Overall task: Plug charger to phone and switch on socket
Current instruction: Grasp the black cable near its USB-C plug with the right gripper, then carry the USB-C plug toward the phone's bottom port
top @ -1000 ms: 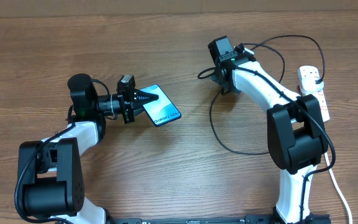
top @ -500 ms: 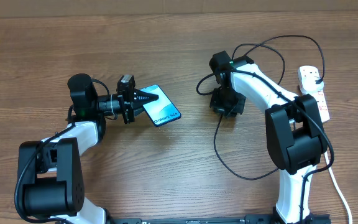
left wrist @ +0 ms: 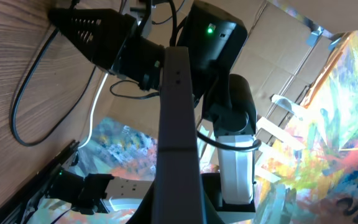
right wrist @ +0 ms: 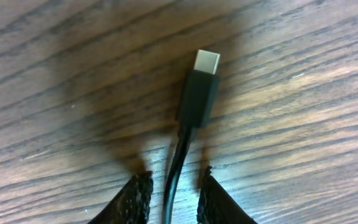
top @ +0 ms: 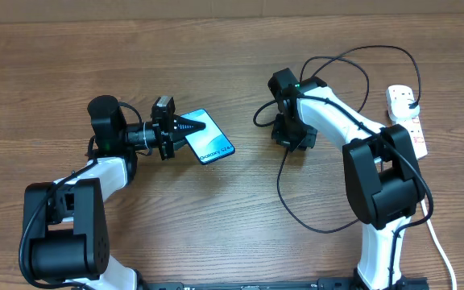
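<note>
At the tips of the left gripper [top: 193, 126], the phone [top: 216, 145] is pinched by its near end and held tilted above the wooden table [top: 216, 217]. Its light blue screen faces up and reaches out past the fingers toward the right. "Galaxy S24" can be read near the corner farthest from that gripper. The fingers are pressed together on the phone, and in the left wrist view it shows edge-on as a dark narrow bar.

Right of the phone and well apart from it, the right gripper [top: 290, 137] points down at the table. The charger [top: 284, 184] runs between its fingertips [right wrist: 138, 198], which are drawn nearly together around the thin black cable. The connector tip [right wrist: 199, 87] sticks out just beyond them, its metal end bare, close over the wood. No writing shows on it. Behind this gripper the cable loops wide across the table.

Farther right, past the arm, the cable's white plug [top: 410, 97] sits in the far end of the socket [top: 413, 133]. The socket is a white strip with red-orange markings too small to read. Its white cord [top: 435, 234] trails toward the near edge.
</note>
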`<state>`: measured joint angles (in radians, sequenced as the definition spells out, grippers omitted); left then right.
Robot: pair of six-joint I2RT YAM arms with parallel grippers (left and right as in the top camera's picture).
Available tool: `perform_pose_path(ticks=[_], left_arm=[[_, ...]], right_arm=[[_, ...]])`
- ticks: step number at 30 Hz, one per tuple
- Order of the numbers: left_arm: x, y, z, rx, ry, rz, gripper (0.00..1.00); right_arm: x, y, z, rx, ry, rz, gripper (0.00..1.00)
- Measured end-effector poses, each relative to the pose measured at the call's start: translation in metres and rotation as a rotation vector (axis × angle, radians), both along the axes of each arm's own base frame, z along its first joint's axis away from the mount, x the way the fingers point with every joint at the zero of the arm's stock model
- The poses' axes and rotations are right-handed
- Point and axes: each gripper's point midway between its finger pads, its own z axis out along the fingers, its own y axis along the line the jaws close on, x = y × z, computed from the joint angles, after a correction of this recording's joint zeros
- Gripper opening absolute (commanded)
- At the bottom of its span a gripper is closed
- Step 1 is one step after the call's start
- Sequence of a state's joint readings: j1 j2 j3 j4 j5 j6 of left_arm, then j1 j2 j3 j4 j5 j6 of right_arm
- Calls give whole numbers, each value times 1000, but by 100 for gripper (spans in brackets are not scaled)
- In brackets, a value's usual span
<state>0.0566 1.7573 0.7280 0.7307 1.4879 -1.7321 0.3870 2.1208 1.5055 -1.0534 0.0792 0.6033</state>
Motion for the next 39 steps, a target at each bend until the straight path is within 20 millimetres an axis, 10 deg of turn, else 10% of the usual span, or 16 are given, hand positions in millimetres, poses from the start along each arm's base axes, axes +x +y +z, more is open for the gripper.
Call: perform_pose_path(ticks=[11,26,39], left_arm=[[0,0,0,1,-4,0,4],[-1,0,0,-2,-4,-8,4],[1,-1,3,18,-145,-6,4]], right_arm=[[-5,-3,0,-65,-28,-39,4],[-11,13,8,99,29,105,4],[-62,19,231,395,-415,427,4]])
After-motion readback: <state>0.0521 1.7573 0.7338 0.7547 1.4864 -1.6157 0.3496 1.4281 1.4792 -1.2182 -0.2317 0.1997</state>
